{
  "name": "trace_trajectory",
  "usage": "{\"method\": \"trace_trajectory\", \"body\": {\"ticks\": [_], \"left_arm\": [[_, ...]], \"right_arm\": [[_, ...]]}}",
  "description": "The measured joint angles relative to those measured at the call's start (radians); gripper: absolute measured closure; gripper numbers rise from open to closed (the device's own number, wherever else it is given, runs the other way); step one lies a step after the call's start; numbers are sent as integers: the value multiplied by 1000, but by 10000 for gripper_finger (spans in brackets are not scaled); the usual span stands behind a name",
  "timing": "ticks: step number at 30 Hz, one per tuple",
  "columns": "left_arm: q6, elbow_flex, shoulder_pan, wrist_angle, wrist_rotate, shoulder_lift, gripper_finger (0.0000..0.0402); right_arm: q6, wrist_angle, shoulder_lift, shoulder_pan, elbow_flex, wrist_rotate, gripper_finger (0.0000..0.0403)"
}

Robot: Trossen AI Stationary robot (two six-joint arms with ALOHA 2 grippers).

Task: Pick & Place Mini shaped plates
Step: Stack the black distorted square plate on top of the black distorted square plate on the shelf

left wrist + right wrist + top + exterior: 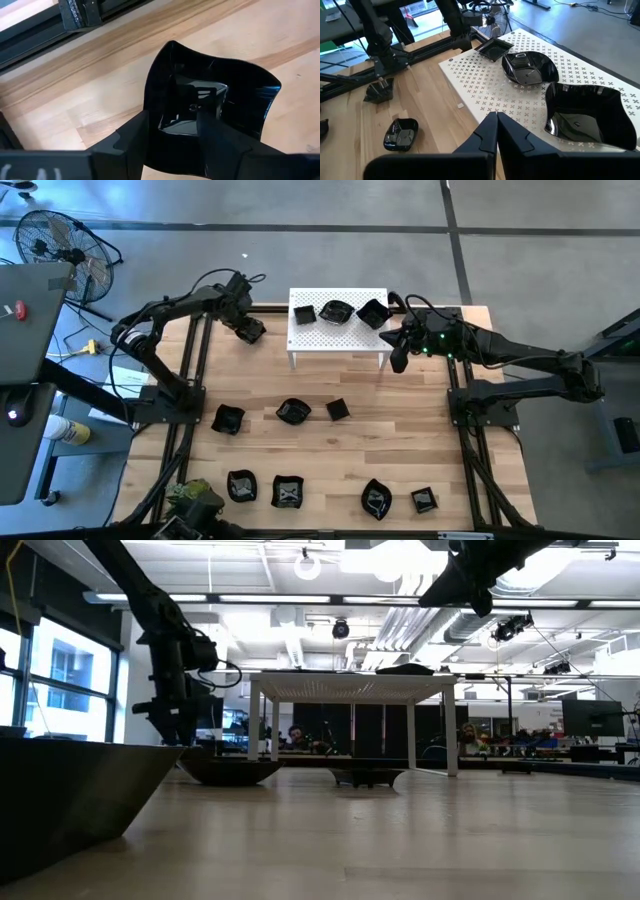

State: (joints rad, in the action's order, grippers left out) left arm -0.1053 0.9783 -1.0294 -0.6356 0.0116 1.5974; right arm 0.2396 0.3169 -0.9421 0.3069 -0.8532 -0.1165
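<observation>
Only the left wrist view shows left gripper (172, 135) part open around wavy plate (220, 107).

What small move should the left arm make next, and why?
Probably close, then lift and carry toward the white stand: the left end effector is part open around a black dish near the table's far edge, and three dishes already sit on the stand.

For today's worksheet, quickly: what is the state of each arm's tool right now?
Left tool: part open around a glossy black wavy-edged mini plate, beside the white perforated stand.
Right tool: closed, empty, over the stand's right end.
</observation>
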Motion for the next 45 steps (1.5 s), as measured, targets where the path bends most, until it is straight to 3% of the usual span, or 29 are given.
{"method": "trace_trajectory", "body": {"ticks": [17,26,30,40,45], "left_arm": [[30,23,-45,-25,-1,-9,237],[86,34,-45,-29,69,33,240],[101,34,-45,-25,85,44,270],[153,34,-45,-50,84,44,392],[170,66,-45,-119,69,44,394]], "right_arm": [[-1,-1,0,0,0,0,397],[-4,-2,0,0,0,0,399],[-4,-2,0,0,0,-5,397],[-4,-2,0,0,0,-5,397],[-4,-2,0,0,0,-5,399]]}}
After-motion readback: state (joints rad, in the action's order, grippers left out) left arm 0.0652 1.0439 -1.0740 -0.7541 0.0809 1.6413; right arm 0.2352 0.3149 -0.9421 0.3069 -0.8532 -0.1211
